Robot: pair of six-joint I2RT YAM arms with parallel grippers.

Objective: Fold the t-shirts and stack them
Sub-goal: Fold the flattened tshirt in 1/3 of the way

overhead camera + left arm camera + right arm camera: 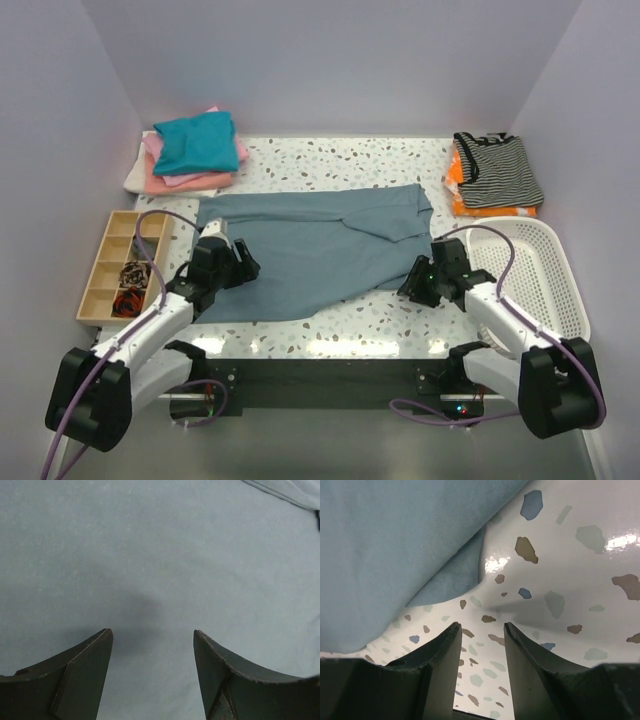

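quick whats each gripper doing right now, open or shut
left gripper: open, empty, above the blue t-shirt
right gripper: open, empty, above the table by that shirt's edge

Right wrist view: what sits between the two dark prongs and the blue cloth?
Only bare speckled table lies between the right gripper and the blue t-shirt edge, as the right wrist view shows.

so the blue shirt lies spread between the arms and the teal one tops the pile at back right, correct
Wrong side: the teal shirt tops the pile at back left, per the top external view. The rest is right.
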